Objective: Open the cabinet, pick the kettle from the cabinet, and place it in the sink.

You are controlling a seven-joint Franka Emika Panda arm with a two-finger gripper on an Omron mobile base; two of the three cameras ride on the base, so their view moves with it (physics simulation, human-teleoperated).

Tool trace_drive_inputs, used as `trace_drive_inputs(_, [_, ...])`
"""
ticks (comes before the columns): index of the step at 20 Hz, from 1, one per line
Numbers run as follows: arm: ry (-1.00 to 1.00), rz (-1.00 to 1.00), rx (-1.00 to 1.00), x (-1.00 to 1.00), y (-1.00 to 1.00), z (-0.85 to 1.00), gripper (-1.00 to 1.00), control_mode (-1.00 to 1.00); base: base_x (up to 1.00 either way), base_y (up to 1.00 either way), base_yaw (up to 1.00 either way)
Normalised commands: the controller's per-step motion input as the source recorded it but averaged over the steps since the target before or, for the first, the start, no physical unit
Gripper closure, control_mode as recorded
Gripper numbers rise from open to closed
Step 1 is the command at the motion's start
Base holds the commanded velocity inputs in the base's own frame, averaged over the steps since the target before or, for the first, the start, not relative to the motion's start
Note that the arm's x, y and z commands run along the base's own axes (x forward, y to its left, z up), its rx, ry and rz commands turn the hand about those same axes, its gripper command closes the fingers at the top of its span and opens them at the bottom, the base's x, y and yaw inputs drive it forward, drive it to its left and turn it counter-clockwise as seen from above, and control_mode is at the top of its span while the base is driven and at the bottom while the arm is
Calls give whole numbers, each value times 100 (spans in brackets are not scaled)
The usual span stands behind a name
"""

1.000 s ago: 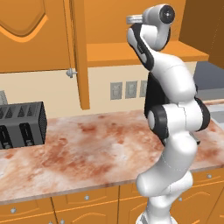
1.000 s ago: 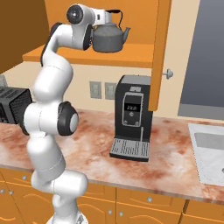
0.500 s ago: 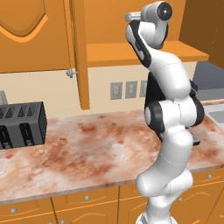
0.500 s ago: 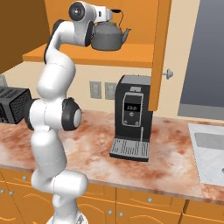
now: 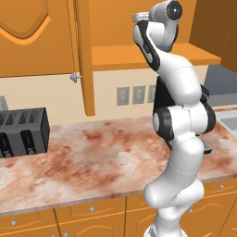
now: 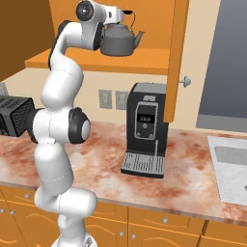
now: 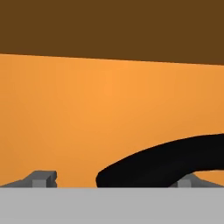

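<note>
Landmark is the coffee machine (image 6: pixel 145 130) on the marble counter (image 6: pixel 193 181); near to far from there. The sink (image 6: pixel 231 166) is on the counter to its right, well apart, bowl bare. Straight above the machine, the cabinet (image 6: pixel 111 29) stands open, its door (image 6: pixel 176 58) edge-on just right of it. The kettle (image 6: pixel 119 41) is on or barely over the shelf above the machine, upright; contact with the shelf can't be told. Squat grey metal body, short spout pointing right, thin black arched handle (image 7: pixel 166 164). Looks rigid and smooth, likely slippery on the body and probably light if empty, so the handle top is the place to take it. The gripper (image 6: pixel 120 13) is at that handle; in the hand view the black arch runs between both fingertips (image 7: pixel 41 178), but pinched or spread apart: cannot tell.
</note>
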Motion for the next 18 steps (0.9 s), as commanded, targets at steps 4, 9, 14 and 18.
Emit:
trace_drive_inputs(4, [0, 0, 0, 1, 0, -13, -100, -100, 0, 0, 0])
trace_drive_inputs(9, [0, 0, 0, 1, 1, -19, -100, -100, 0, 0, 0])
trace_drive_inputs(14, [-4, 0, 0, 9, 6, -13, -100, -100, 0, 0, 0])
trace_drive_inputs(18, [-11, 0, 2, 15, 9, -6, -100, -100, 0, 0, 0])
